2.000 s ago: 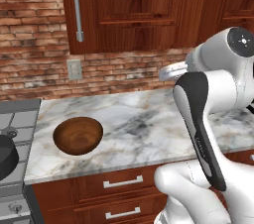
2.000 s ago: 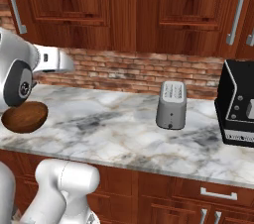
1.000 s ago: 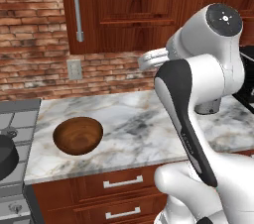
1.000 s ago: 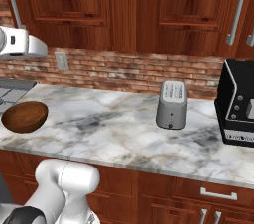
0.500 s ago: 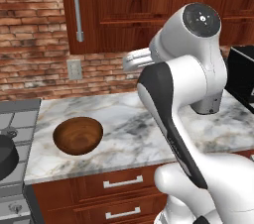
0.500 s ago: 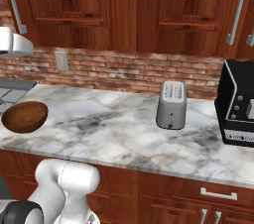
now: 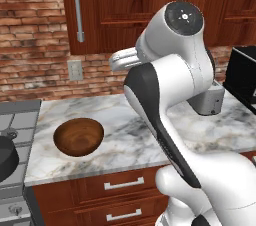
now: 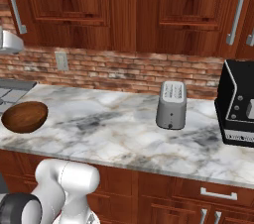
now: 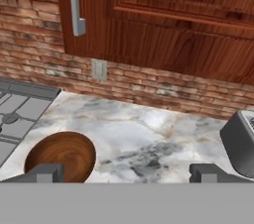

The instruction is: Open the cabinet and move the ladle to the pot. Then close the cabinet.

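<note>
The cabinet (image 7: 150, 5) hangs over the counter, its panelled door (image 9: 168, 20) closed. Its long silver bar handle (image 7: 77, 7) (image 9: 74, 2) runs down the door's left edge. My gripper (image 9: 126, 172) is open, its fingertips (image 9: 45, 172) wide apart with nothing between them. It hovers over the marble counter, below and to the right of the handle and apart from it. In the left base view my hand (image 7: 125, 60) points left in front of the door. The dark pot (image 7: 4, 156) sits on the stove at the far left. The ladle is out of view.
A brown wooden bowl (image 7: 78, 136) (image 9: 62, 156) rests on the counter (image 8: 114, 124) near the stove (image 9: 20, 109). A grey toaster (image 8: 171, 105) and a black appliance (image 8: 238, 109) stand to the right. Drawers (image 7: 120, 185) run below the counter edge.
The arm has swung left across the counter, carrying the hand from near the middle toward the cabinet's handle side. The jaws have stayed open. Bowl and toaster are unmoved.
</note>
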Tool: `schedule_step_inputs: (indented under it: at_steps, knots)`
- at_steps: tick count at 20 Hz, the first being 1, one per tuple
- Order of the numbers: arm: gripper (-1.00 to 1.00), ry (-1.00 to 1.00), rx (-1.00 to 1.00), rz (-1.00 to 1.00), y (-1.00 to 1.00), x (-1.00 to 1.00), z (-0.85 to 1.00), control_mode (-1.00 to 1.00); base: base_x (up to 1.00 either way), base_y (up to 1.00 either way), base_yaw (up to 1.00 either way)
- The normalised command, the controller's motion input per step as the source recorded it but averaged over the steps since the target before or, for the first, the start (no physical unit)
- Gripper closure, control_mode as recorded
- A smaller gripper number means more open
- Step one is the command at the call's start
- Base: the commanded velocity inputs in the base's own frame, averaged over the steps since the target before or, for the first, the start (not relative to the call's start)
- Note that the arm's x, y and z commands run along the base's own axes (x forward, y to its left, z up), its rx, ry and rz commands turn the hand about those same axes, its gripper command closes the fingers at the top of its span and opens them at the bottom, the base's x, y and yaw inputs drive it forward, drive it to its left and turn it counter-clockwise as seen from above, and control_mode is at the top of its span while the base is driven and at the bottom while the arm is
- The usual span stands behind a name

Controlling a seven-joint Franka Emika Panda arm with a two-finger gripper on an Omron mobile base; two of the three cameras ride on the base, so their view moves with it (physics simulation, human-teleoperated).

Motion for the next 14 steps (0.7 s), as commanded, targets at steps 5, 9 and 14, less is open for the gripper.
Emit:
schedule_step_inputs:
  at_steps: [5,9,14]
  knots:
    - [-1.00,0.00,-0.01,0.00,0.29,0.14,0.01,-1.00,0.00,0.00,0.00]
    - [-1.00,0.00,0.00,0.00,0.20,0.18,0.00,-1.00,0.00,0.00,0.00]
    - [-1.00,0.00,0.00,0.00,0.15,0.33,0.00,-1.00,0.00,0.00,0.00]
